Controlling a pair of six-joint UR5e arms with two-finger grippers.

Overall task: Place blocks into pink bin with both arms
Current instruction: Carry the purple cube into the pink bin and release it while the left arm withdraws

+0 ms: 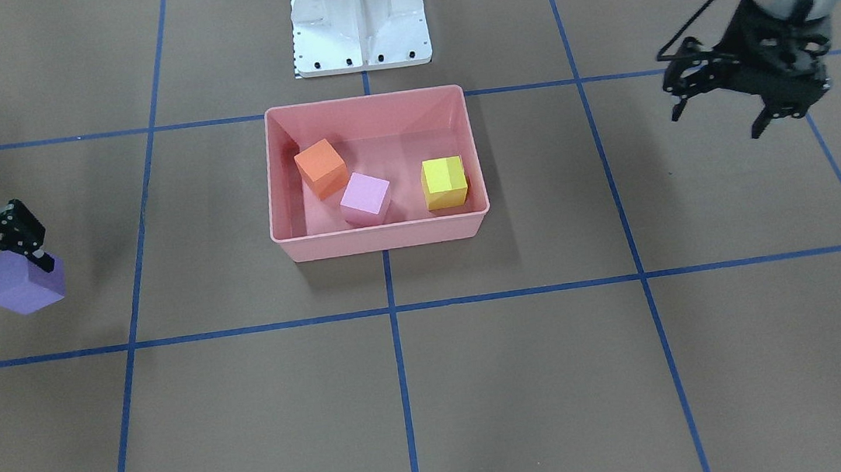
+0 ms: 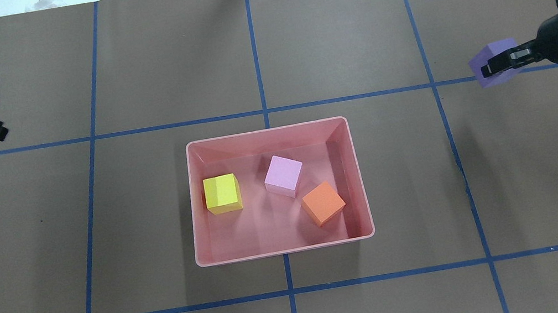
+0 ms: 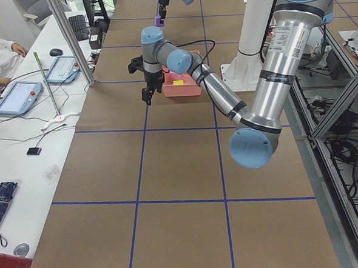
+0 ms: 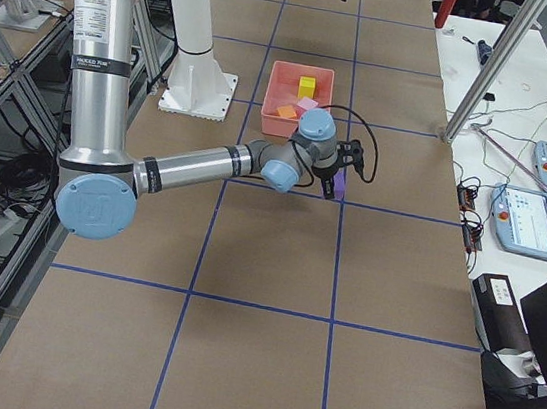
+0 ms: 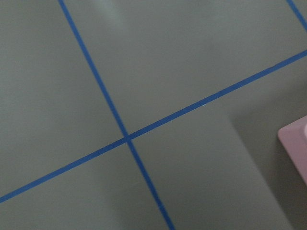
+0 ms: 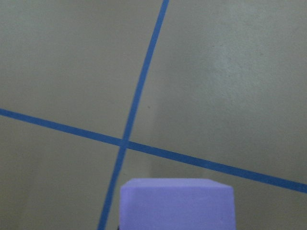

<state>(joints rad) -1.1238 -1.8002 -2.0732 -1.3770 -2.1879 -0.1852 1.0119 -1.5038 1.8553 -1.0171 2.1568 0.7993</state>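
- Holding the purple block (image 1: 23, 287) clamped in our right gripper (image 1: 10, 267), we sat well apart from the pink bin (image 2: 266, 131), at its two o'clock seen overhead.
- The orange block (image 2: 323, 203), yellow block (image 2: 222, 193) and lilac block (image 2: 283, 176) lay inside; our left gripper (image 1: 717, 123) gaped wide and empty at ten o'clock.
- We judged this the last carry: toward eight o'clock, then release above the bin.

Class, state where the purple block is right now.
In the overhead view the purple block sits at the far right, gripped by the right hand, outside the pink bin and well to its right.
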